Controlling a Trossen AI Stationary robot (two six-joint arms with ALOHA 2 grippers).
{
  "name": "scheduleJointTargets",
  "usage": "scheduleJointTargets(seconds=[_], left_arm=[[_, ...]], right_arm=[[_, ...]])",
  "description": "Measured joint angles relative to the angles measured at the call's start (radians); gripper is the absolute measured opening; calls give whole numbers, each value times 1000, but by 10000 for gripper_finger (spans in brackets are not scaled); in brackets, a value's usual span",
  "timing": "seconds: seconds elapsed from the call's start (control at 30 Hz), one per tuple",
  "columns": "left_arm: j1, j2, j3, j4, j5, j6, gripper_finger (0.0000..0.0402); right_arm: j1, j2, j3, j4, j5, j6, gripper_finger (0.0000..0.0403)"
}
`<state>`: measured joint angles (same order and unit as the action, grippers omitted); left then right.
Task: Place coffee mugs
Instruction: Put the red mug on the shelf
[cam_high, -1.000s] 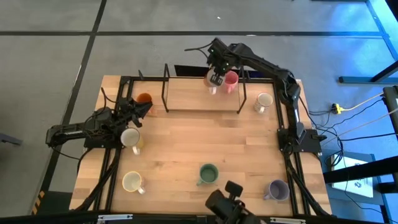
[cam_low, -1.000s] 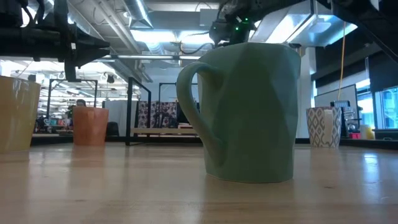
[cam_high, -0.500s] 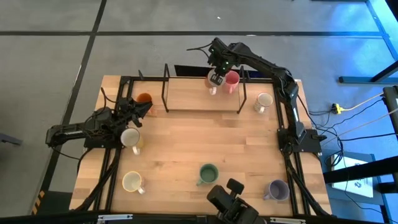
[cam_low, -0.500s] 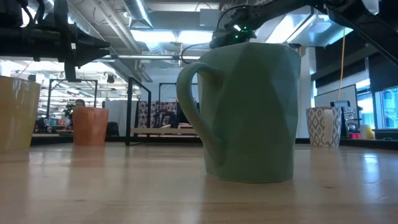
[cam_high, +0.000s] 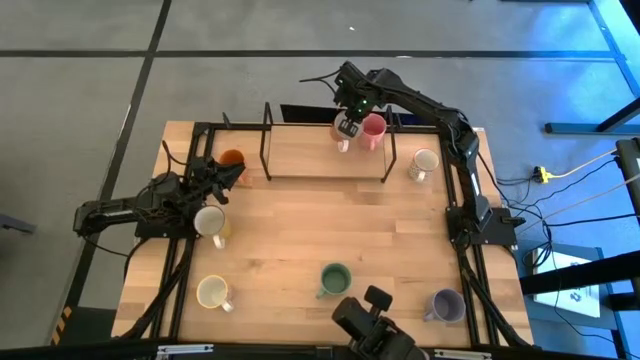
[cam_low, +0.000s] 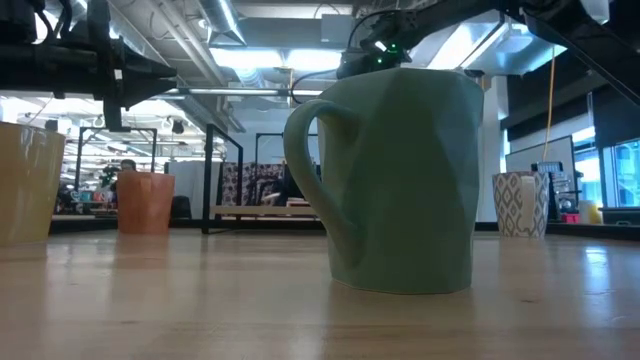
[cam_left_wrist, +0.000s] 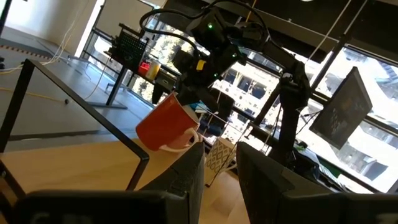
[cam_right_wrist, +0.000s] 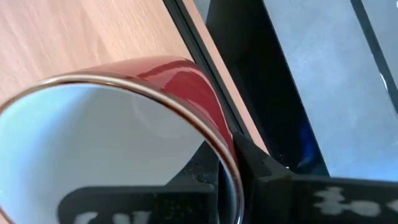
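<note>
My right gripper (cam_high: 348, 127) reaches over the far right corner of the raised wooden shelf (cam_high: 310, 150) and is shut on the red mug (cam_high: 372, 130), which shows a white inside in the right wrist view (cam_right_wrist: 124, 124). My left gripper (cam_high: 230, 173) hovers open at the table's left, next to the orange mug (cam_high: 232, 158), touching nothing. On the table stand a white mug (cam_high: 210, 220), a cream mug (cam_high: 212, 292), the green mug (cam_high: 335, 280), the lavender mug (cam_high: 445, 305) and a patterned white mug (cam_high: 425, 162). My right gripper holds the red mug by its rim (cam_right_wrist: 219, 155), one finger inside the cup and one finger (cam_right_wrist: 264, 171) outside the wall. The fingers come from above, pointing down. In the left wrist view the mug (cam_left_wrist: 166, 123) looks tilted; whether its base touches the shelf cannot be told.
The shelf stands on thin black posts (cam_high: 266, 140) along the table's far edge. A black frame (cam_high: 460, 230) borders the table on both sides. A dark camera mount (cam_high: 368, 322) sits at the near edge. Bare wood lies at the table's centre (cam_high: 320, 220).
My right arm has shifted slightly above the shelf's far right corner, still holding the red mug. The other mugs stand as before.
</note>
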<state>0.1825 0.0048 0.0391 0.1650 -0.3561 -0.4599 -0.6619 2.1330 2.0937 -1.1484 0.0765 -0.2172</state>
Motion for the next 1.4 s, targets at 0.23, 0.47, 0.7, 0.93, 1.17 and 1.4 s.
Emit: scheduleJointTargets(seconds=[0.23, 0.47, 0.7, 0.93, 1.17, 1.4], left_arm=[[0, 0, 0, 0, 0, 0, 89], [0, 0, 0, 0, 0, 0, 89], [0, 0, 0, 0, 1, 0, 89], [0, 0, 0, 0, 1, 0, 89], [0, 0, 0, 0, 1, 0, 89], [0, 0, 0, 0, 3, 0, 89]], right_arm=[[0, 24, 0, -7, 2, -4, 5], [1, 28, -1, -8, 4, -2, 5], [0, 28, -1, -4, 0, -13, 42], [0, 28, 0, -2, -4, -23, 83], [0, 30, 0, 8, -8, -27, 96], [0, 50, 0, 38, 20, -50, 96]])
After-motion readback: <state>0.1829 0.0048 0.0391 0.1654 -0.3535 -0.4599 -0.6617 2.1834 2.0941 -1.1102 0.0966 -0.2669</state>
